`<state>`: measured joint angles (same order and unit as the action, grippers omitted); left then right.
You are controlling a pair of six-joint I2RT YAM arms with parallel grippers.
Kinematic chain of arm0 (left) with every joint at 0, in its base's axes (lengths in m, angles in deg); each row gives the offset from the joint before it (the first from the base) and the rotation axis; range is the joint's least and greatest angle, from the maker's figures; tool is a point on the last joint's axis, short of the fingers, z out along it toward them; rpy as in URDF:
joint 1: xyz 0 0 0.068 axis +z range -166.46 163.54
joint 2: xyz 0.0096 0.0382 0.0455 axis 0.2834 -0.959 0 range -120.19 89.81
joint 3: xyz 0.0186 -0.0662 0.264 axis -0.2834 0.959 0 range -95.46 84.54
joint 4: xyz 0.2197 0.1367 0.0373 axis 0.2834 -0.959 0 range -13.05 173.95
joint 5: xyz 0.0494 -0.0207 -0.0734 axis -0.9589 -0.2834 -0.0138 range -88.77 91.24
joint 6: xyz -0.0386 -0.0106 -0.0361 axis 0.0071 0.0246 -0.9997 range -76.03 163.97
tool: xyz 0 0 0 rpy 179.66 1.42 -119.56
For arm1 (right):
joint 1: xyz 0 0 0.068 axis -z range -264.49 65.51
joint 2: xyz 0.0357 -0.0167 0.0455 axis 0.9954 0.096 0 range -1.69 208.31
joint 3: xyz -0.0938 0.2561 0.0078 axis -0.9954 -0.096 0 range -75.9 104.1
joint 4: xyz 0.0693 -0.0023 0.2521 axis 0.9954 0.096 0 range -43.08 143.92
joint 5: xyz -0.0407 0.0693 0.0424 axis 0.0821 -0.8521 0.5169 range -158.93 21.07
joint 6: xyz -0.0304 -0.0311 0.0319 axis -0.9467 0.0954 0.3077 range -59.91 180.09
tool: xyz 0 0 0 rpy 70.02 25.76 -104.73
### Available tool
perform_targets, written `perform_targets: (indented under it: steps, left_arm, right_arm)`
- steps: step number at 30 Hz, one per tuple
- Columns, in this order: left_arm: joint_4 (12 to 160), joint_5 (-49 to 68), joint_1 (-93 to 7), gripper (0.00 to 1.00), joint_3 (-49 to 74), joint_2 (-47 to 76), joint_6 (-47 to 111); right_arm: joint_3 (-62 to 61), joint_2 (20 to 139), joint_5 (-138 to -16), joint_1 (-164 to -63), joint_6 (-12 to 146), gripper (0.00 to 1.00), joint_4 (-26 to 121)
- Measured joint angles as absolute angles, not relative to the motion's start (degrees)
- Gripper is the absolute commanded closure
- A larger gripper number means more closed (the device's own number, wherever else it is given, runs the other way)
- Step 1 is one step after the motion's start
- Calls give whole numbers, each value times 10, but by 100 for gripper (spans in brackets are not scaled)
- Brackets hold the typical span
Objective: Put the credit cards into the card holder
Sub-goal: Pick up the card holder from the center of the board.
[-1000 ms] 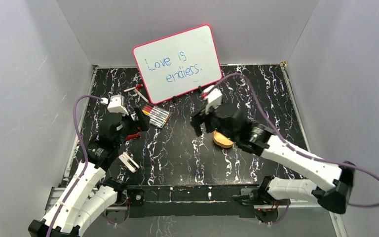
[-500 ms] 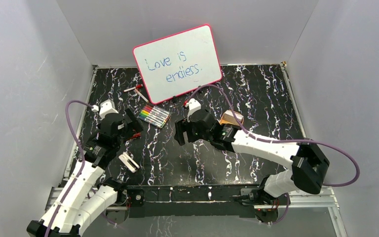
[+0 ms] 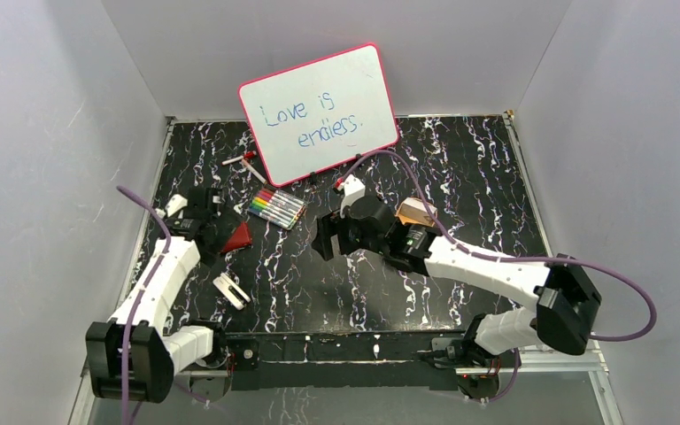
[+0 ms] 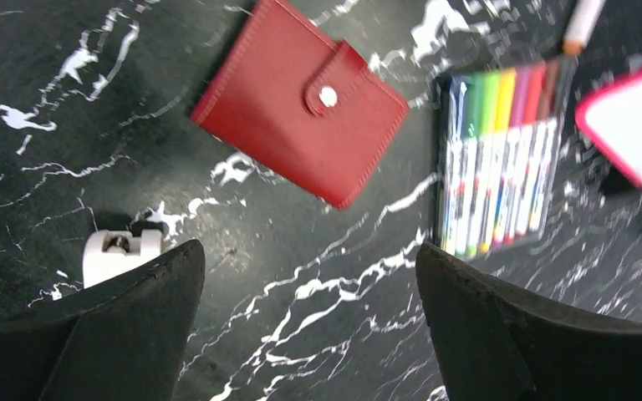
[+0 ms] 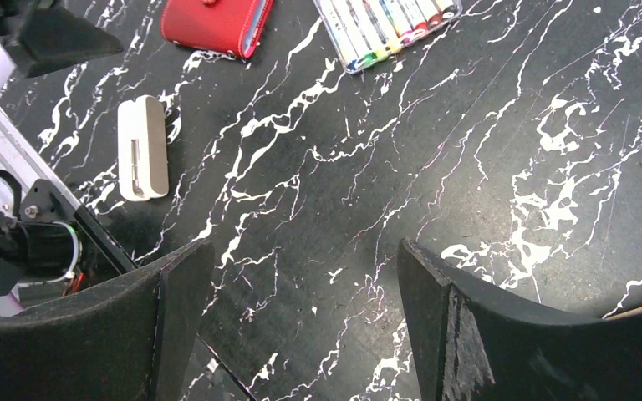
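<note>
The left gripper (image 4: 306, 261) has drawn back toward the left wall since half a second ago. The dark-red card holder (image 4: 288, 113) it was covering now lies only partly uncovered in the top view, on the black marbled table (image 3: 487, 177). The holder is closed with its snap tab fastened, near the colour marker set (image 4: 497, 159) but not touching it. The left jaws stand wide apart with nothing between them. The right gripper (image 5: 305, 251) has moved lower mid-table, likewise spread wide and empty. A white oblong block (image 5: 142, 149) lies nearer the arm bases.

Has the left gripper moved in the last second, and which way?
Yes. The left gripper has drawn back leftward, away from the marker set, and the card holder still lies partly hidden beneath it in the top view.
</note>
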<state>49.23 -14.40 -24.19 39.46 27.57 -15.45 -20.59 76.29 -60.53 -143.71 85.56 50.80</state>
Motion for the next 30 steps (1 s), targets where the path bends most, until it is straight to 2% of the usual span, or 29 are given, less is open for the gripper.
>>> perform_targets:
  steps: [9,13,19,30]
  left_arm:
    - [522,-130,-136,7,369,180,-188]
    - [543,-130,-93,10,359,133,-184]
    - [588,-101,-62,11,360,93,-161]
    - [665,-47,-60,26,394,59,-116]
  right_arm:
    - [-229,713,-606,-1437,849,11,506]
    - [-238,698,-605,-1437,840,11,509]
    - [-243,678,-601,-1437,827,11,511]
    - [-246,673,-597,-1437,822,10,512]
